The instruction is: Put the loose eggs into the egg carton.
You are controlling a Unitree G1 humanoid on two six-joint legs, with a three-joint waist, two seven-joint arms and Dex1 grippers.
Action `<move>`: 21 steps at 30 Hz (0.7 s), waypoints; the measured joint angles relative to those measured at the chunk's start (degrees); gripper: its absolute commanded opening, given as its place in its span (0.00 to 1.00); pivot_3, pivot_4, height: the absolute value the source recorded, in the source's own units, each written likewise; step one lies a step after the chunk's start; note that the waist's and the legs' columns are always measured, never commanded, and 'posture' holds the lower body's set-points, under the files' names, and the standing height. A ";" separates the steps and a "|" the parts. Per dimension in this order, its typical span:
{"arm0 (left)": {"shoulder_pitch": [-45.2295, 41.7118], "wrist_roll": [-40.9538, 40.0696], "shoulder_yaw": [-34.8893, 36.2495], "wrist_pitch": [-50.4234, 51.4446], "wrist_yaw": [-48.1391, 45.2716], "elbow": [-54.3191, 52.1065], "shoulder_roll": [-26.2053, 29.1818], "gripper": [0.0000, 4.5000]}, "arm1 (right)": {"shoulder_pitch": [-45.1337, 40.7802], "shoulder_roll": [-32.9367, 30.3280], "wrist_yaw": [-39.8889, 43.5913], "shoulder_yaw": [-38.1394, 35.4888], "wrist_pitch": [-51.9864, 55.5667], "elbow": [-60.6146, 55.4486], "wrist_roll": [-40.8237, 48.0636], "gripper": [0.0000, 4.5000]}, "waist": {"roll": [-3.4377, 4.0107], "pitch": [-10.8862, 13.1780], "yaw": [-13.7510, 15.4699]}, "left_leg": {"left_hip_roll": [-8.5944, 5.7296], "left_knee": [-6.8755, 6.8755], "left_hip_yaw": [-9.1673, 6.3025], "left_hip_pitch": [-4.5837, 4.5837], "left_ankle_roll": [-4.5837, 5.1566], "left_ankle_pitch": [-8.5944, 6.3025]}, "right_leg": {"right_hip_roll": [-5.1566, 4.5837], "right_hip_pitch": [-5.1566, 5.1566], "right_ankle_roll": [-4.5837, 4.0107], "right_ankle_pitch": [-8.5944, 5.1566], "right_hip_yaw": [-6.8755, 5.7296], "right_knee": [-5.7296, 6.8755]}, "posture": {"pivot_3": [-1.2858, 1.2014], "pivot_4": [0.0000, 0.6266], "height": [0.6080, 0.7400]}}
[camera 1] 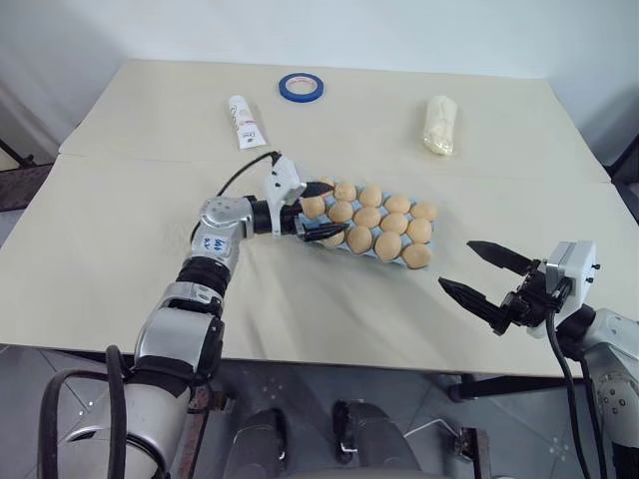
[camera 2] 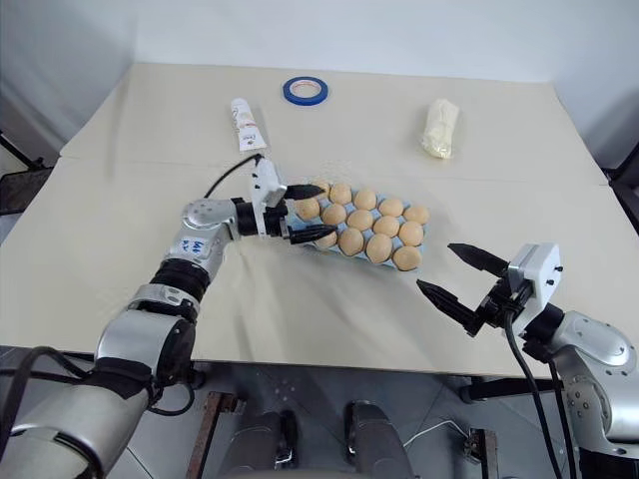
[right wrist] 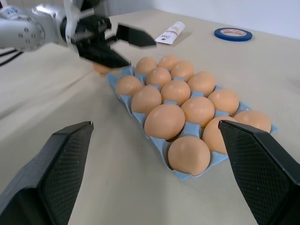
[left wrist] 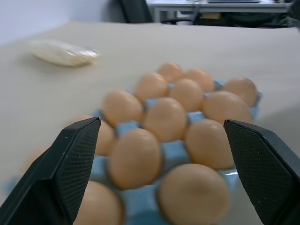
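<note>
The light blue egg carton [right wrist: 157, 140] lies mid-table, its cups holding several tan eggs [camera 1: 366, 217]. My left gripper [camera 1: 337, 209] is open, level over the carton's left end, with its fingers straddling the end eggs and gripping none. One egg [right wrist: 99, 69] sits at that end's front corner under the lower finger; I cannot tell whether it rests in a cup or beside the carton. My right gripper [camera 1: 455, 263] is open and holds nothing. It hovers to the right of the carton near the table's front edge, pointing toward the carton.
A blue tape ring [camera 1: 301, 87] and a white tube [camera 1: 245, 122] lie at the back, left of centre. A pale plastic-wrapped bundle [camera 1: 440, 124] lies at the back right. The left arm's black cable loops just behind its wrist.
</note>
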 measured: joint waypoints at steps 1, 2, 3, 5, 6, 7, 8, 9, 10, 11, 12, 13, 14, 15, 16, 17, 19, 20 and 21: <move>0.00 -0.46 0.75 0.04 0.21 -0.89 0.93 1.00 | -0.20 0.64 -0.04 -0.02 -0.03 0.00 0.52 1.00 | 0.00 0.00 -0.03 | 0.02 0.00 0.00 0.01 -0.01 0.01 | 0.01 0.01 0.00 0.00 0.00 0.00 | 0.52 0.24 1.00; 0.14 -0.90 1.41 0.14 0.37 -2.41 2.08 1.00 | -0.38 1.05 0.02 0.01 -0.03 0.04 0.91 1.00 | 0.00 0.00 -0.04 | 0.00 0.00 0.01 0.02 -0.02 0.01 | 0.00 -0.01 0.00 0.00 0.01 0.03 | 0.52 0.24 1.00; 0.45 -1.42 2.10 0.29 0.49 -3.93 3.37 1.00 | -0.53 1.18 0.09 0.05 -0.01 0.07 1.07 1.00 | 0.01 0.00 -0.06 | 0.01 0.00 0.01 0.03 -0.02 0.01 | 0.00 -0.01 0.00 0.00 0.01 0.05 | 0.52 0.24 1.00; 2.49 -2.19 3.56 0.91 1.27 -7.94 6.60 1.00 | -1.03 1.16 0.68 0.10 0.05 0.24 1.69 1.00 | 0.02 -0.01 -0.27 | 0.02 -0.02 0.05 0.07 -0.03 0.01 | 0.00 0.00 0.00 0.00 0.06 0.07 | 0.52 0.24 1.00; 4.57 -2.45 4.58 1.41 1.98 -10.06 8.90 1.00 | -1.20 1.13 1.22 0.02 0.04 0.32 2.17 1.00 | 0.03 -0.01 -0.53 | 0.02 -0.06 0.12 0.16 -0.04 0.01 | 0.00 0.01 -0.01 -0.01 0.13 0.11 | 0.52 0.24 1.00; 6.37 -2.71 5.73 2.10 2.73 -11.13 10.61 1.00 | -1.16 1.10 1.59 -0.04 0.04 0.50 2.41 1.00 | 0.02 -0.01 -0.57 | 0.04 -0.05 0.11 0.17 -0.05 0.01 | 0.01 0.02 -0.03 -0.01 0.11 0.15 | 0.52 0.24 1.00; 8.46 -2.98 6.58 3.24 3.64 -12.80 11.82 1.00 | -1.31 1.07 2.07 0.01 0.04 0.92 2.54 1.00 | 0.02 -0.01 -0.53 | 0.05 -0.04 0.10 0.17 -0.05 0.01 | 0.01 0.01 -0.03 -0.02 0.10 0.17 | 0.52 0.24 1.00; 11.59 -3.65 7.85 5.04 4.76 -15.42 13.03 1.00 | -1.63 0.98 2.53 0.05 0.04 1.61 2.59 1.00 | 0.02 -0.01 -0.45 | 0.04 -0.02 0.10 0.17 -0.04 0.02 | -0.01 0.01 -0.03 -0.02 0.10 0.19 | 0.52 0.24 1.00; 13.56 -4.09 8.51 6.42 5.48 -16.76 13.71 1.00 | -1.76 0.80 2.74 0.05 0.03 2.14 2.58 1.00 | 0.02 0.00 -0.25 | 0.04 0.02 0.08 0.15 -0.02 0.03 | -0.02 0.01 -0.03 -0.02 0.08 0.21 | 0.52 0.24 1.00; 16.34 -4.56 9.43 8.07 6.33 -19.54 14.50 1.00 | -2.18 0.71 3.20 0.20 0.02 2.38 2.56 1.00 | 0.01 0.00 -0.13 | 0.04 0.05 0.07 0.14 -0.01 0.03 | -0.04 0.02 -0.03 -0.01 0.08 0.21 | 0.52 0.24 1.00; 19.26 -5.22 10.26 9.75 7.15 -22.60 15.37 1.00 | -2.55 0.63 3.58 0.37 -0.01 2.57 2.56 1.00 | 0.01 0.00 -0.08 | 0.03 0.05 0.07 0.15 0.00 0.03 | -0.07 0.04 -0.03 -0.01 0.08 0.21 | 0.52 0.24 1.00; 21.81 -5.89 11.02 11.29 7.80 -25.34 16.26 1.00 | -2.95 0.57 3.83 0.50 -0.01 2.85 2.53 1.00 | 0.01 0.00 -0.05 | 0.03 0.06 0.06 0.15 0.01 0.02 | -0.08 0.04 -0.03 -0.01 0.08 0.21 | 0.52 0.24 1.00; 24.92 -6.67 12.23 13.11 8.56 -28.92 17.18 1.00 | -3.52 0.47 4.05 0.64 -0.01 3.39 2.49 1.00 | 0.01 0.00 -0.05 | 0.03 0.06 0.05 0.16 0.02 0.02 | -0.10 0.05 -0.03 -0.01 0.08 0.21 | 0.52 0.24 1.00; 27.62 -7.36 13.14 14.84 9.26 -31.85 18.08 1.00 | -3.81 0.22 4.27 0.80 -0.01 3.99 2.32 1.00 | 0.01 0.00 -0.04 | 0.02 0.05 0.05 0.16 0.02 0.02 | -0.11 0.06 -0.04 -0.01 0.08 0.21 | 0.52 0.24 1.00; 30.43 -8.05 14.29 16.48 10.02 -35.07 18.85 1.00 | -4.25 0.09 4.48 1.10 -0.01 4.51 2.09 1.00 | 0.01 -0.01 -0.04 | 0.03 0.04 0.03 0.16 0.02 0.02 | -0.12 0.06 -0.04 -0.01 0.07 0.20 | 0.52 0.24 1.00; 34.20 -9.00 15.65 18.54 10.87 -39.23 19.60 1.00 | -4.66 0.03 4.84 1.54 -0.01 4.96 1.91 1.00 | 0.01 -0.01 -0.05 | 0.03 0.00 0.02 0.17 0.02 0.01 | -0.13 0.07 -0.05 -0.02 0.07 0.19 | 0.52 0.24 1.00; 38.45 -10.05 17.15 21.38 12.04 -43.49 20.04 1.00 | -5.31 0.02 5.32 2.35 0.00 6.12 1.67 1.00 | 0.01 -0.01 -0.04 | 0.04 0.01 -0.01 0.18 0.01 0.02 | -0.12 0.07 -0.07 -0.02 0.04 0.20 | 0.52 0.24 1.00; 40.58 -10.74 17.94 22.63 12.68 -45.51 20.28 1.00 | -6.16 0.02 5.56 2.93 0.01 6.70 1.43 1.00 | 0.01 -0.01 -0.04 | 0.03 0.01 -0.01 0.18 0.02 0.02 | -0.12 0.07 -0.09 -0.02 0.04 0.20 | 0.52 0.24 1.00; 42.21 -11.23 18.84 23.56 13.12 -46.86 20.37 1.00 | -6.64 0.02 5.72 3.16 0.01 6.92 1.28 1.00 | 0.02 -0.01 -0.02 | 0.03 0.00 -0.01 0.18 0.02 0.02 | -0.13 0.07 -0.10 -0.01 0.04 0.21 | 0.52 0.24 1.00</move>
